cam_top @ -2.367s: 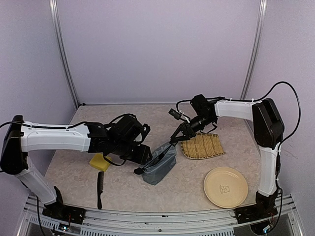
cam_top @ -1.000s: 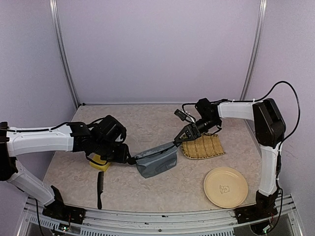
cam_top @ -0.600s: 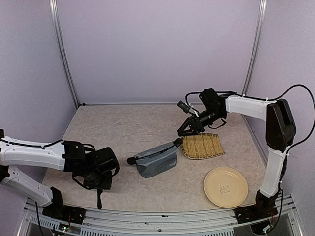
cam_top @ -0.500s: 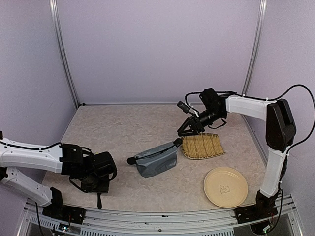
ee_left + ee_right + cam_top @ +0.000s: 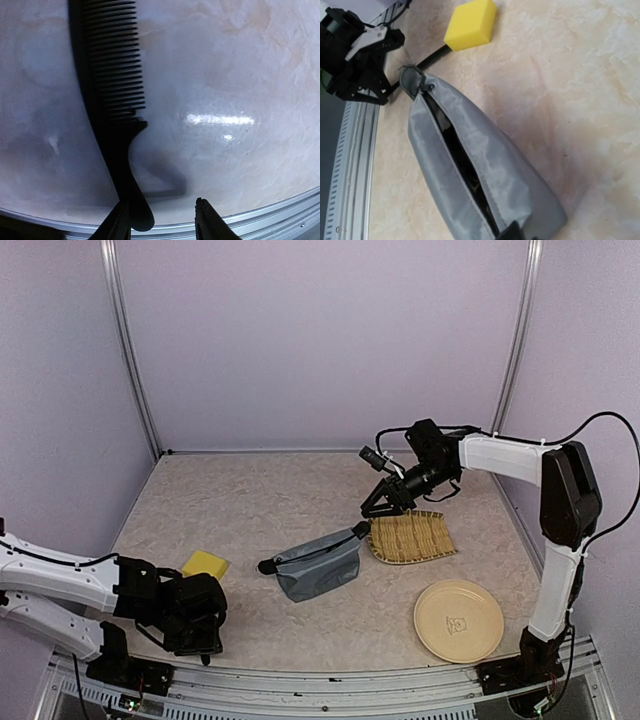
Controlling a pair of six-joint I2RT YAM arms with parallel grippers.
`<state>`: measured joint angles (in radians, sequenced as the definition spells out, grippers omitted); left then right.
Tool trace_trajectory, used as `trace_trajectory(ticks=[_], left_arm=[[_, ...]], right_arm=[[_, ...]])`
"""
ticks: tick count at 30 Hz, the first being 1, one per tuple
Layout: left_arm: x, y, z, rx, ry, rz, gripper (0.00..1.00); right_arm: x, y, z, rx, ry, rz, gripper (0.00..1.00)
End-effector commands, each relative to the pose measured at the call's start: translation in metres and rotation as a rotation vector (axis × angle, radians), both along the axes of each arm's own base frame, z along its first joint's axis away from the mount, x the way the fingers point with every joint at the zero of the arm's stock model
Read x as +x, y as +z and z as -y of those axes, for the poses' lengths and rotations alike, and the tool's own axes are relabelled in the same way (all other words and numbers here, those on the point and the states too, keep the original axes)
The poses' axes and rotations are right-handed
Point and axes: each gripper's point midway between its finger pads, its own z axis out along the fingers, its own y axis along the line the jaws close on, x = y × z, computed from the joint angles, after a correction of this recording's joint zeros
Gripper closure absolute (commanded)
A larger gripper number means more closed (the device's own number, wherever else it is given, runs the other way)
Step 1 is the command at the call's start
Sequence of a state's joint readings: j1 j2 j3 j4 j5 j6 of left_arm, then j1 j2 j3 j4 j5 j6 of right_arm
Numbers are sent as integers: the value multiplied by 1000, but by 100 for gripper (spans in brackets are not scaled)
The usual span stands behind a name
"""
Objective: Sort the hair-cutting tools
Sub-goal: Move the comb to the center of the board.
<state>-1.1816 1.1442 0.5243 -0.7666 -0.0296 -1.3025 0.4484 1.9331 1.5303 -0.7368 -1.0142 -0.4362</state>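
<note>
Spread left jaws astride comb (image 5: 107, 100) handle, yellow sponge (image 5: 205, 563) and open pouch (image 5: 318, 567) nearby, right jaws' state unclear

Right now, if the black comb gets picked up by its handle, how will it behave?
Likely stiff and light: the comb looks like thin one-piece plastic. Lying flat on the glossy table, it may skid rather than lift.

Top view over whole table (image 5: 260, 500), left wrist close above comb (image 5: 116, 150), pouch (image 5: 505, 175) shared with right wrist
</note>
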Motion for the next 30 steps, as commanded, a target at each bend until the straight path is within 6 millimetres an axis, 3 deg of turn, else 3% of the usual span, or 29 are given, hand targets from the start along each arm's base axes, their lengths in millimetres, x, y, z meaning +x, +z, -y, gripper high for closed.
trace_trajectory(ticks=[1,9,12,16,20,22,25,27,28,30], left_arm=[[5,-1,41,-104,-76,17,59],[19,-2,114,-168,-272,64,62],[39,18,135,-130,-336,170,63],[83,63,115,-22,-309,366,57],[113,91,85,-28,-249,440,56],[124,108,80,-52,-232,502,56],[151,149,74,-54,-221,661,55],[172,170,68,-40,-215,761,54],[182,177,61,-21,-202,805,49],[205,185,37,33,-105,872,25]], right_arm=[[-3,15,5,12,0,36,57],[-2,11,5,2,0,36,58],[-2,13,5,0,1,45,58],[-1,25,9,-14,-8,103,57],[-6,40,12,-10,-6,170,53],[-16,45,7,-15,19,195,53],[-48,39,-19,-56,101,260,54],[-73,22,-39,-123,159,300,54],[-87,14,-50,-149,196,314,54],[-114,-4,-70,-197,272,337,55]])
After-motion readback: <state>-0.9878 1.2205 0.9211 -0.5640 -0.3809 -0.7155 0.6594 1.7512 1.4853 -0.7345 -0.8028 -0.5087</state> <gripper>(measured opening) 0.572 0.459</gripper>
